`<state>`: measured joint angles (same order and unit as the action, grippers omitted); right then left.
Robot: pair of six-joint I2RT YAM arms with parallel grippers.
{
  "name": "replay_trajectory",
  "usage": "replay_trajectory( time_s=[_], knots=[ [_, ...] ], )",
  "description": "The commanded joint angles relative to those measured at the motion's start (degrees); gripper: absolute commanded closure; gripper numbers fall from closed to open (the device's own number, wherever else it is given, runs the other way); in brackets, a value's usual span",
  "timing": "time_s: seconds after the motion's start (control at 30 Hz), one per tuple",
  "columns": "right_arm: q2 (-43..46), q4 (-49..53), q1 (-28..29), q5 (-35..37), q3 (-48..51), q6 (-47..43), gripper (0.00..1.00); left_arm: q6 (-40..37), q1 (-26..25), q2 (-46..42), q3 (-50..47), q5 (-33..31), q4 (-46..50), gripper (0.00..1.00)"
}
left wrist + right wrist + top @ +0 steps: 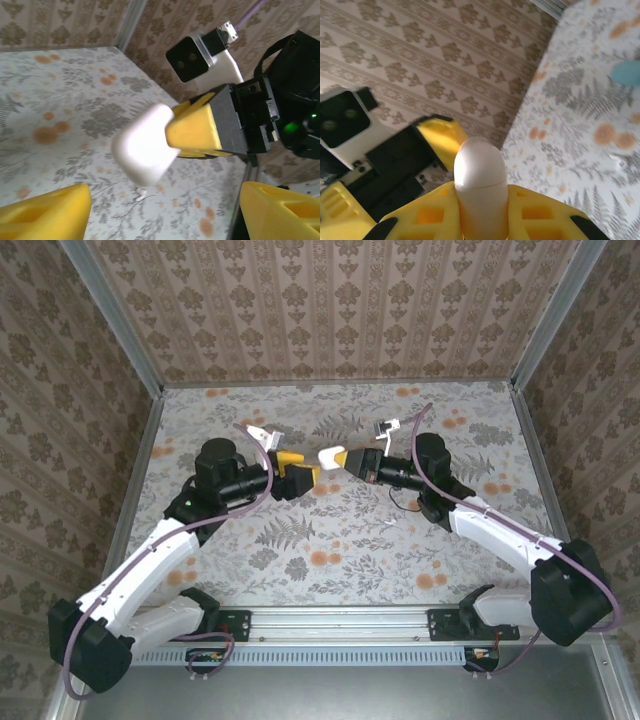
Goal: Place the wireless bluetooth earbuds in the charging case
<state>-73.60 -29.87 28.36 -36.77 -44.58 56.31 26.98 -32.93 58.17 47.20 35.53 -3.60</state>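
Aloft over a wallpaper-walled floral table (400, 550), right end effector (335, 458) clamps white case (480, 170); left end effector (312, 476) gapes.

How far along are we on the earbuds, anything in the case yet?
Done: the white case is off the table, clamped in the right gripper. In hand: it hangs in the air, looking closed, facing the open left gripper. Left: opening it and loading buds; a small white piece and a blurred teal thing lie on the table. What is inside cannot be told.
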Motion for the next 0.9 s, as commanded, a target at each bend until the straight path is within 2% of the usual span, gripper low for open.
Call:
replay_trajectory(
  time_s=[0.0,0.23,0.87],
  knots=[
    [-1.39,-10.23,1.15,-0.47,-3.27,3.16,0.85,8.03,0.82,0.76,-0.88,6.24,-8.3,0.24],
    [-1.46,-12.08,3.32,-2.07,-4.6,2.53,0.85,16.31,5.81,1.77,-2.68,11.63,-17.09,0.3],
    [-1.14,-12.76,6.0,0.01,-5.63,1.18,0.85,21.97,5.87,2.96,-3.59,14.31,-25.93,0.46]
  ],
)
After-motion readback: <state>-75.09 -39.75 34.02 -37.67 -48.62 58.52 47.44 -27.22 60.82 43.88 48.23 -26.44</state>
